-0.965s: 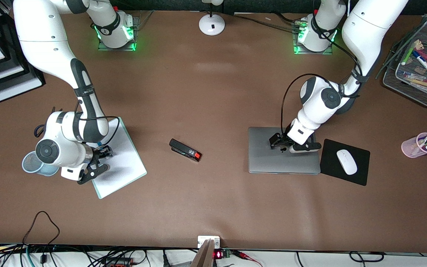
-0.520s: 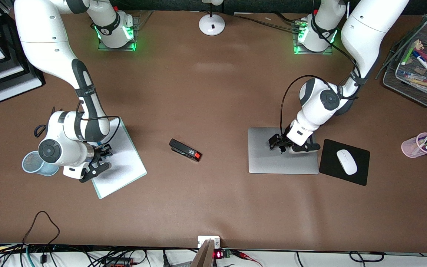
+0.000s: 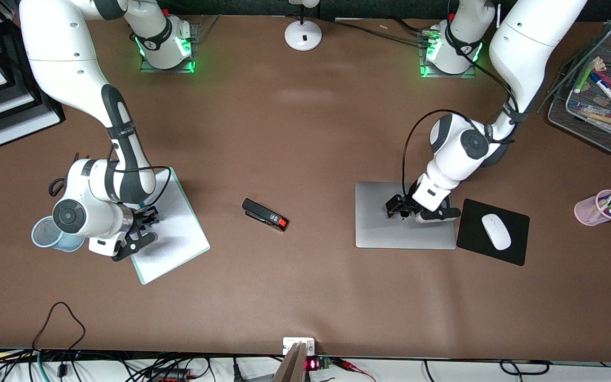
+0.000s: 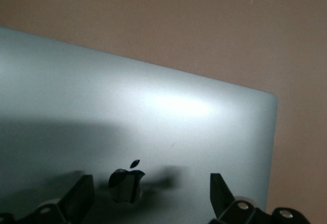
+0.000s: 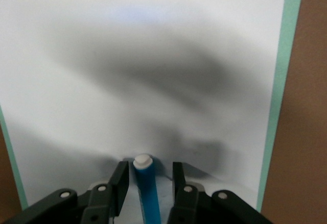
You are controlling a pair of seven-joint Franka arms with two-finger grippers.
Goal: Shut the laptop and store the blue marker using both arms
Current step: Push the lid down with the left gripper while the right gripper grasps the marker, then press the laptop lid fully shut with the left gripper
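- blue marker (image 5: 145, 189) is sitting between the right gripper's (image 5: 146, 180) fingers over the white pad (image 3: 175, 233); the fingers look close on each side, though whether they are gripping is hard to tell.
- it is looking light, stiff and slippery, so a mid-barrel hold probably suits it.
- left gripper (image 4: 150, 196) is hanging spread apart just above the laptop (image 3: 385, 233), whose lid is lying flat, closed, beside the mouse pad (image 3: 517, 252).

light: bright, even, from overhead
glare: soft patch on laptop (image 4: 173, 106) lid
shadows: blurred, dark on white board (image 5: 153, 66)
focus: wrist views soft
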